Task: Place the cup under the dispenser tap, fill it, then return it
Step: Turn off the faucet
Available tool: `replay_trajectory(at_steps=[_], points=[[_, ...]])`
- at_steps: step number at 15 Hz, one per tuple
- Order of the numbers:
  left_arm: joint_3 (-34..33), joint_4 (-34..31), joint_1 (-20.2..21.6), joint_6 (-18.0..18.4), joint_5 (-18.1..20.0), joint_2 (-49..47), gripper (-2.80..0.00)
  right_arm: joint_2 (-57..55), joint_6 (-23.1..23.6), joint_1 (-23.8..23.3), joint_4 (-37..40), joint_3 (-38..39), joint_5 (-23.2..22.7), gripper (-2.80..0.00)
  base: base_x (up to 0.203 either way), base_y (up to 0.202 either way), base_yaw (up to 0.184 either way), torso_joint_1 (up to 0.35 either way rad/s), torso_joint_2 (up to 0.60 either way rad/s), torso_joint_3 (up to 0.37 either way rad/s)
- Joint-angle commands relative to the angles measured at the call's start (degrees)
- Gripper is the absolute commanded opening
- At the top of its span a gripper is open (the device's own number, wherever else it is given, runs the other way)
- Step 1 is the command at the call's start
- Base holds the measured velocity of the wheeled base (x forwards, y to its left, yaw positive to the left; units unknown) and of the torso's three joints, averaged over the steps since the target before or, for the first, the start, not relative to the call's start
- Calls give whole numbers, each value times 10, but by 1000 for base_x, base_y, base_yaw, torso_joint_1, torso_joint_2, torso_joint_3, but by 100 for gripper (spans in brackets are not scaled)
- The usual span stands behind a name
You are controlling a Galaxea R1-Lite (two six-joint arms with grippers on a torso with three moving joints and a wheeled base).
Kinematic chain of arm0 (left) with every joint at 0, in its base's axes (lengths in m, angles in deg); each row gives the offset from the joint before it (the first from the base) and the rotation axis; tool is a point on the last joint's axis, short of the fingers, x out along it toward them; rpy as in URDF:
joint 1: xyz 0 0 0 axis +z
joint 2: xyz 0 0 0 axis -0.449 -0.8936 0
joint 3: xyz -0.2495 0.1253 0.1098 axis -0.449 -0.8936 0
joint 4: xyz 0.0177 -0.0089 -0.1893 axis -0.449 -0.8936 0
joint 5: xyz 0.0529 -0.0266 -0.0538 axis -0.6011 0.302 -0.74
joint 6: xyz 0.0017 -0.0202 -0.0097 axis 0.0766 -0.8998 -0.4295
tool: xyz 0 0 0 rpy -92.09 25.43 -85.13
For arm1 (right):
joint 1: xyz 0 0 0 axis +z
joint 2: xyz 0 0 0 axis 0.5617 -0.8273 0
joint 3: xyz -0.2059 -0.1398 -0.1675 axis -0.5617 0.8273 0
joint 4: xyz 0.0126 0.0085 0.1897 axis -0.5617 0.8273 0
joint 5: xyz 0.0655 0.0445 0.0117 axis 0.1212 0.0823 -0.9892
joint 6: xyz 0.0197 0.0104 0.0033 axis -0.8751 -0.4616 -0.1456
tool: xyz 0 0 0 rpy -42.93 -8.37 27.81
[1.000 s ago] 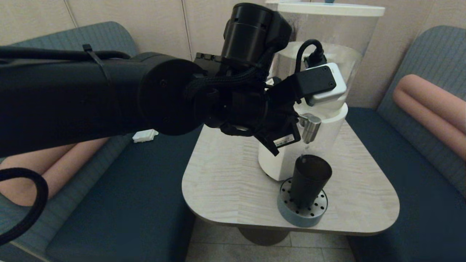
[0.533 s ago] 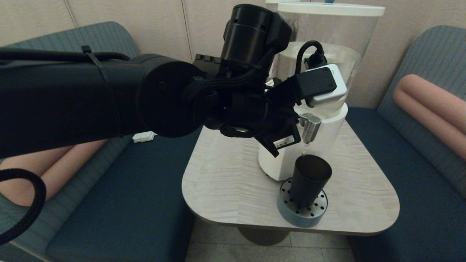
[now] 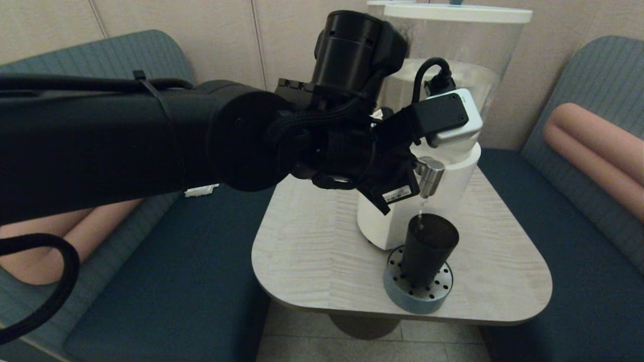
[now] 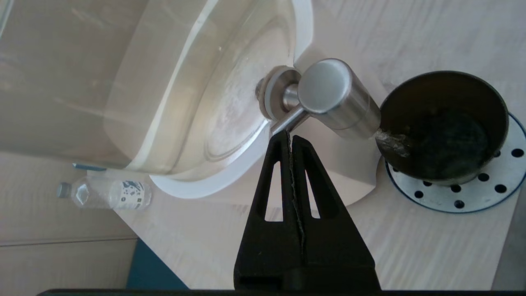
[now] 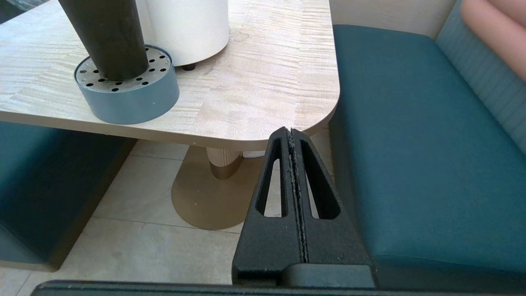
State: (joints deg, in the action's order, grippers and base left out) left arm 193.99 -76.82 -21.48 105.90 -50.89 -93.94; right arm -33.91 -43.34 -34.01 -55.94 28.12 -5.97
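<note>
Clear bottle [image 4: 107, 193] (standing) behind dispenser [image 4: 230, 123]

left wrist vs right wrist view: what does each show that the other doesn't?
Left wrist only: the dispenser tap with a thin stream running into the cup, the clear tank, a small clear bottle standing behind the dispenser, and the left gripper, jaws shut, tips at the tap's lever.

Right wrist only: the right gripper, jaws shut, parked below the table edge; the table pedestal, floor tiles and teal bench seat.

Both: the cup standing on the perforated drip tray, the dispenser's white base, the wooden tabletop.
</note>
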Motion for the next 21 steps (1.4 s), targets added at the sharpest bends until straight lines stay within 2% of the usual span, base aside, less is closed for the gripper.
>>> replay_trajectory(at_steps=[1, 13, 21], points=[[5, -1, 0, 3, 0, -9, -280, 0, 0, 0, -1, 8, 0, -280, 0, 0, 0, 0, 0, 0], [26, 13, 0, 3, 4, -33, -280, 0, 0, 0, -1, 8, 0, -280, 0, 0, 0, 0, 0, 0], [27, 78, -4, 3, 8, -60, -280, 0, 0, 0, -1, 8, 0, -280, 0, 0, 0, 0, 0, 0]])
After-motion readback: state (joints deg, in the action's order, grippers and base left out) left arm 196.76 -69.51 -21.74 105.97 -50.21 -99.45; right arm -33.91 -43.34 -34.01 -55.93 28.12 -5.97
